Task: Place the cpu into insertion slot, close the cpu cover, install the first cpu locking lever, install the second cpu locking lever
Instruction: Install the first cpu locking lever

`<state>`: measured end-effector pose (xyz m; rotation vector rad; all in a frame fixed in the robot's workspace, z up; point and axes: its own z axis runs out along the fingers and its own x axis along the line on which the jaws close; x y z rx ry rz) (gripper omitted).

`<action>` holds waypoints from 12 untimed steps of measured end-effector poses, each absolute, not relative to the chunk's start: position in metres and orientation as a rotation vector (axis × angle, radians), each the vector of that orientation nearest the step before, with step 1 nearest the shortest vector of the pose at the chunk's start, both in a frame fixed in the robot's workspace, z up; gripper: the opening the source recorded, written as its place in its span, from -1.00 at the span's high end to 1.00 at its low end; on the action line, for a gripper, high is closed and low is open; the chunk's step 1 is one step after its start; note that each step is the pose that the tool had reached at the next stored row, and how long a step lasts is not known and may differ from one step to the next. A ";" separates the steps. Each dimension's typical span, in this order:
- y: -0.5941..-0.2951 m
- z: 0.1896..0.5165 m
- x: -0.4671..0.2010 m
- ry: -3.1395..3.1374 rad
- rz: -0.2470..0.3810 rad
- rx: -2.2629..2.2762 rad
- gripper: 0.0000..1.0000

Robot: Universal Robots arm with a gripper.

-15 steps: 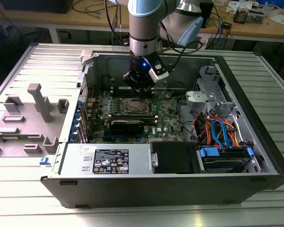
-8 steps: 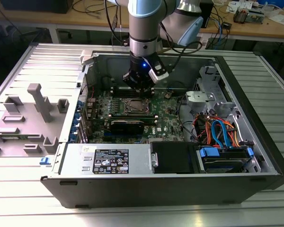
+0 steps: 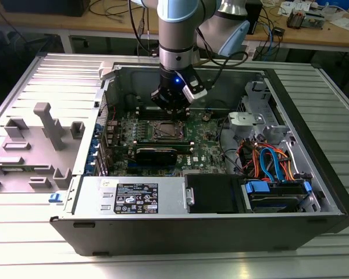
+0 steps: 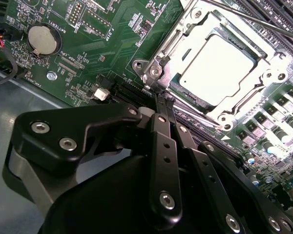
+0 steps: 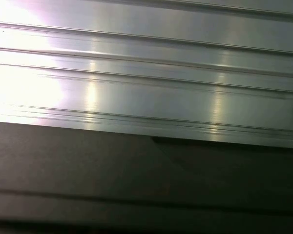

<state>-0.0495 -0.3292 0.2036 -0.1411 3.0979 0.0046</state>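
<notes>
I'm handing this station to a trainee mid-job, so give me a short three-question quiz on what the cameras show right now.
1. True or false: the cpu lies in the insertion slot with the cpu cover down around it.
2. The gripper is nearest which? A) cpu cover corner B) coin battery C) blue cables
3. In the exterior view, which side of the computer case holds the grey plastic fixtures?

Key: 1 true; 2 A; 3 the exterior view's left.

Silver cpu (image 4: 216,69) seated — cpu cover (image 4: 185,46) closed
</notes>
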 end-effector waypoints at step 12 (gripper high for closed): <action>-0.329 0.205 -0.049 3.098 0.005 -0.141 0.79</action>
